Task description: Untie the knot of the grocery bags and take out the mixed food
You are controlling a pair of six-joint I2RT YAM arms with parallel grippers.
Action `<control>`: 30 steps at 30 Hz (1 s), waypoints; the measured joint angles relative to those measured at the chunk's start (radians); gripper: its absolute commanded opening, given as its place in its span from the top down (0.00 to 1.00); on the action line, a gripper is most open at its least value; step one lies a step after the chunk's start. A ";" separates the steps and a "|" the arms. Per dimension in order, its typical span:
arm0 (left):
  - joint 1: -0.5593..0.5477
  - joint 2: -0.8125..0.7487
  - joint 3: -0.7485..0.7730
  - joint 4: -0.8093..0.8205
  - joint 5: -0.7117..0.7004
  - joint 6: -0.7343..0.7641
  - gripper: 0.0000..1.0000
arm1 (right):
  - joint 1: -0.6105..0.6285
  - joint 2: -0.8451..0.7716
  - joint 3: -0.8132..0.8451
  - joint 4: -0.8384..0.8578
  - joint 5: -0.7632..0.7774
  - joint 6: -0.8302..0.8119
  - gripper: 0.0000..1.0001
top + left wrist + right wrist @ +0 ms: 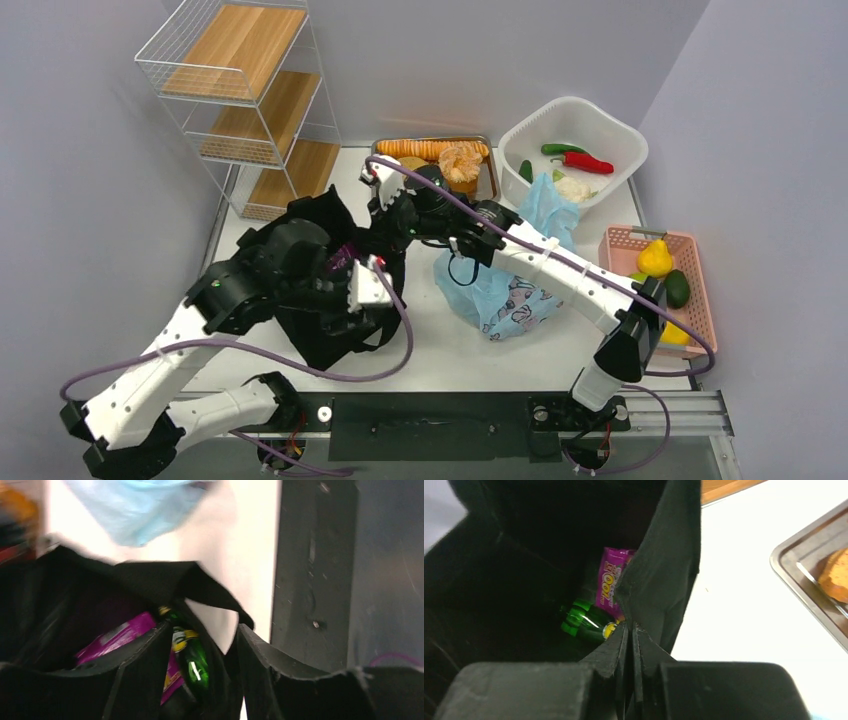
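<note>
Past right gripper (630, 628), inside black tote (666, 565), lies bottle (585, 622).

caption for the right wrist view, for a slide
Right gripper shut on a wall of the black tote, with a purple snack packet and a green bottle visible inside.

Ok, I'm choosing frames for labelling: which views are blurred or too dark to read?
Left wrist: motion-blurred throughout, pale blue plastic bag smeared. Right wrist: sharper, black tote interior nearly black, yet purple snack packet and green bottle show. Top external: sharp, evenly lit, tote's folds lost in darkness.
</note>
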 measured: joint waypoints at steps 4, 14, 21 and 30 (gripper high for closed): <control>0.172 -0.025 0.170 0.008 0.008 -0.108 0.52 | -0.020 -0.040 -0.037 0.014 0.018 -0.004 1.00; 0.683 0.048 0.363 0.081 0.138 -0.156 0.61 | -0.084 -0.047 -0.016 0.017 0.002 -0.010 1.00; 0.540 0.002 0.056 -0.172 0.168 0.219 0.58 | -0.104 -0.047 0.040 -0.012 -0.045 -0.034 1.00; 0.086 -0.024 0.042 -0.096 0.123 0.153 0.49 | -0.102 -0.051 0.181 -0.046 -0.108 -0.089 1.00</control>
